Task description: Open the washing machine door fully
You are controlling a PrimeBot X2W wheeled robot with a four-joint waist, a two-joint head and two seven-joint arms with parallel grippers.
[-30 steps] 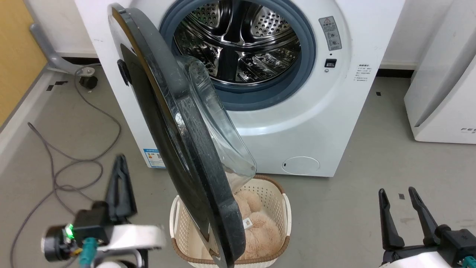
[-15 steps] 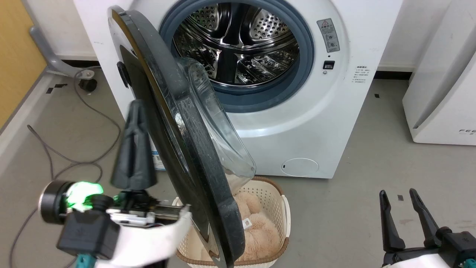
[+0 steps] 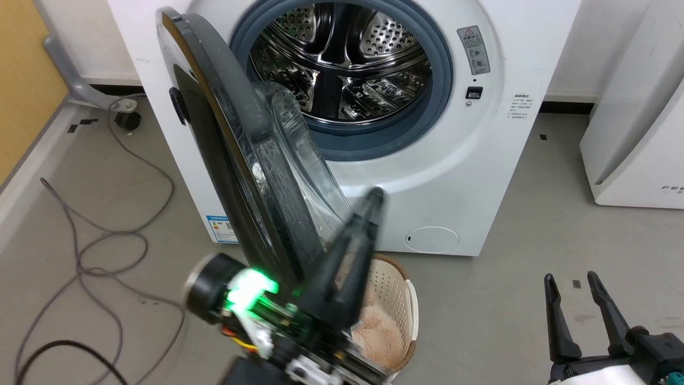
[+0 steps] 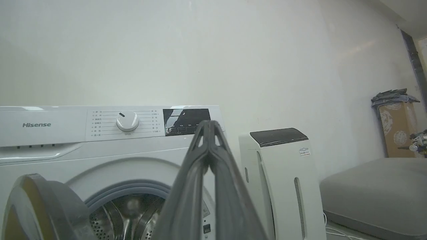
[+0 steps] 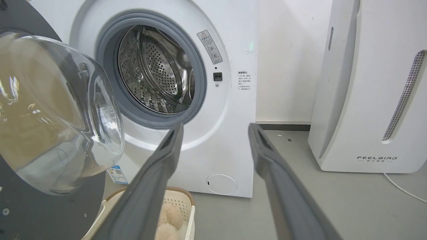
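While half open, washing machine door (image 3: 230, 96) just beside closed, empty left gripper (image 3: 377, 195); right gripper (image 3: 569, 278) open, well apart

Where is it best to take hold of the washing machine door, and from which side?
Probably the thick rim of the washing machine door nearest the robot, coming from the front: the door stands edge-on, so jaws can straddle it, while the glass bowl bulges too wide.

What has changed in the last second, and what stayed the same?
The left claw, shut, swung from left of the washing machine door across its lower edge, now pointing up above the basket. It holds nothing. The door's angle and the open right claw stayed unchanged.
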